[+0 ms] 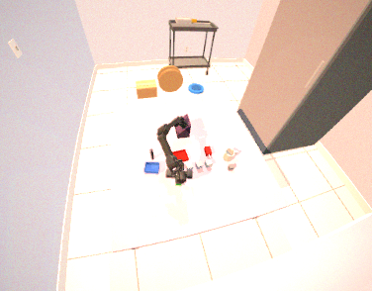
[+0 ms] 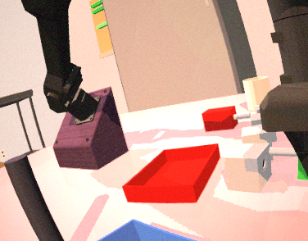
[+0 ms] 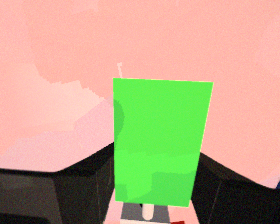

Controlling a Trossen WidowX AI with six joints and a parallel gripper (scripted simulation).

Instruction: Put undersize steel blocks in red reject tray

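My gripper (image 1: 179, 181) (image 3: 151, 143) is shut on the green gauge (image 3: 161, 115) (image 2: 301, 174) (image 1: 178, 184). The gauge's pale pin (image 2: 282, 152) points at the nearest steel block (image 2: 242, 169) (image 1: 189, 168). The block's dark round hole shows below the pin tip in the exterior view; a dark bit of it shows beside the pin in the wrist view. The pin looks outside the hole; whether it touches the block I cannot tell. Two more blocks (image 1: 199, 165) (image 1: 209, 162) stand in a row beyond, partly hidden in the exterior view. The red tray (image 2: 159, 193) (image 1: 180, 155) is empty.
A red block-shaped piece (image 2: 219, 119) (image 1: 208, 149) with a pale pin lies behind the steel blocks. A cream cup (image 2: 255, 92) (image 1: 229, 155) stands past it. A blue tray (image 1: 151, 167) and a dark cylinder (image 2: 30, 197) (image 1: 151, 153) are on the other side. The arm rises from a purple wedge (image 2: 81, 152).
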